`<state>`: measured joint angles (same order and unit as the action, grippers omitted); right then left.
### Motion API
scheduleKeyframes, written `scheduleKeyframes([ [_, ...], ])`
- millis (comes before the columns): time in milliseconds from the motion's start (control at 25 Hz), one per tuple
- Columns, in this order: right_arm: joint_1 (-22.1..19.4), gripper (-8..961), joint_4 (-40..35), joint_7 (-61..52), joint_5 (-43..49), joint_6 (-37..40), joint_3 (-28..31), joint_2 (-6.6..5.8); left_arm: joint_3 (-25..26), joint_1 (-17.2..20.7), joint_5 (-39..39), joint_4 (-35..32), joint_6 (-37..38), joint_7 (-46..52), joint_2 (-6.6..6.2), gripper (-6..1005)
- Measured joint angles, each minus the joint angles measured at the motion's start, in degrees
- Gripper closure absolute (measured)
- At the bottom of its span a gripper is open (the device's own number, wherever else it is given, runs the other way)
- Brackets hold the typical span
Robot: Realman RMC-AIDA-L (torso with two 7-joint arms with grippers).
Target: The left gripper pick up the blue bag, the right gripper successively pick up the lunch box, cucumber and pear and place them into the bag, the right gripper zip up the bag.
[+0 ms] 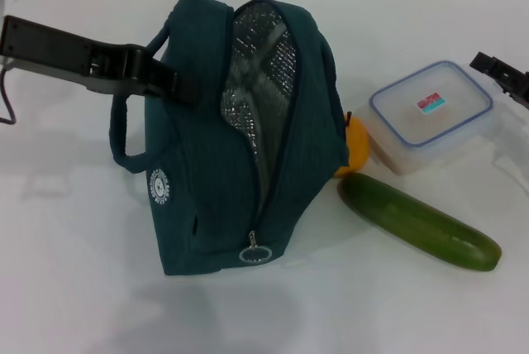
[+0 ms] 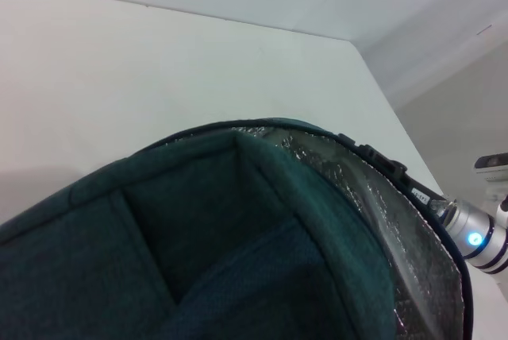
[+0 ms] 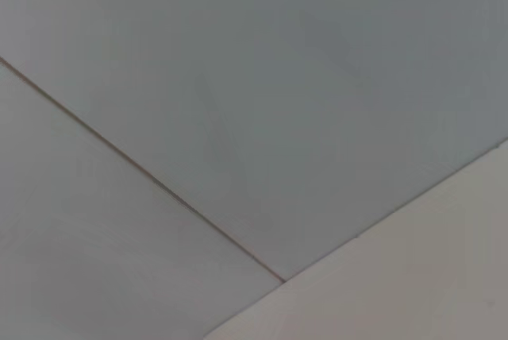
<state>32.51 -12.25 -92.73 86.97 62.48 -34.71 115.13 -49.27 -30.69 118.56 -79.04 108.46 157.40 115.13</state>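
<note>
No wording can be read anywhere; the blue bag point(image 1: 240, 139) carries a small white round logo point(image 1: 159, 186) on its side, just below its loop handle, with ring lettering too small to make out; the lunch box point(image 1: 431, 114), to the right of the bag, bears a red-and-teal sticker point(image 1: 431, 103) on its lid, its print illegible.

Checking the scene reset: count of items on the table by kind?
Bags: 1, the blue bag, unzipped
Containers: 1, the lunch box
Vegetables: 1, the cucumber
Fruit: 1, the pear, partly hidden behind the bag
Total: 4
</note>
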Motion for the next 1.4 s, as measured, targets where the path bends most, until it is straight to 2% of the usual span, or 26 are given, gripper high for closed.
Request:
scheduleKeyframes([
  [1400,1.8,115,4.2,-2.4,-0.9,1.7,0.5,0.26,0.1,-0.8,-0.4,0.6,0.1,-0.3,-0.18,958],
])
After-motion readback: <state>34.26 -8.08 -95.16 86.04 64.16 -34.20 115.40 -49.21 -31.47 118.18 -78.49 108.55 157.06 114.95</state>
